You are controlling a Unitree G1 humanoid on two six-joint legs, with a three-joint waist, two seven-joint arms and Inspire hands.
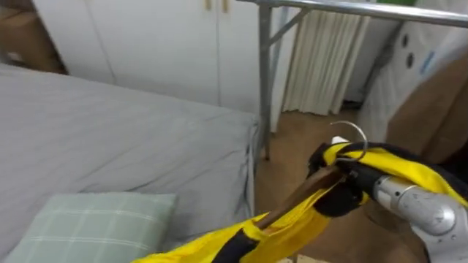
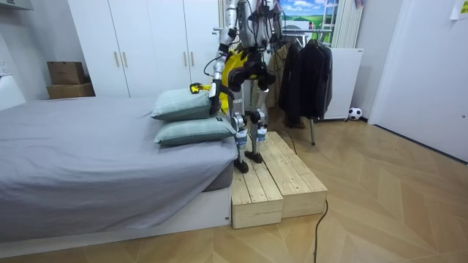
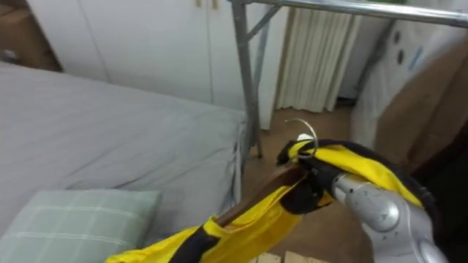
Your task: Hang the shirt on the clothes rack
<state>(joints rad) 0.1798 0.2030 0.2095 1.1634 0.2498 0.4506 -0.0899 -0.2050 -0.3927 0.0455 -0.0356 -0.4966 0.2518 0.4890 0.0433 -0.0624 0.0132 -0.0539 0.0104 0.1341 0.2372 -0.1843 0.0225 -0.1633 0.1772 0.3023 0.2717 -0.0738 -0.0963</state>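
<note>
A yellow garment with black trim [image 1: 292, 226] is draped over a wooden hanger [image 1: 301, 196] with a metal hook [image 1: 356, 137]. My right hand [image 1: 344, 186] is shut on the hanger just below the hook, and holds it low, well under the metal clothes rail [image 1: 351, 7]. The cloth trails down to the lower left. In the room view I stand on a wooden platform [image 2: 278, 183] beside the bed, facing the rack, with the yellow garment [image 2: 232, 67] in front of my chest. My left hand [image 2: 213, 88] is out over the pillows by the garment's trailing end.
A grey bed [image 1: 110, 131] with a checked pillow [image 1: 95, 223] lies to my left. The rack's upright post [image 1: 265, 80] stands at the bed's corner. White wardrobes [image 1: 161, 44] and a curtain [image 1: 322, 66] are behind. Dark clothes [image 2: 307, 73] hang on the rack.
</note>
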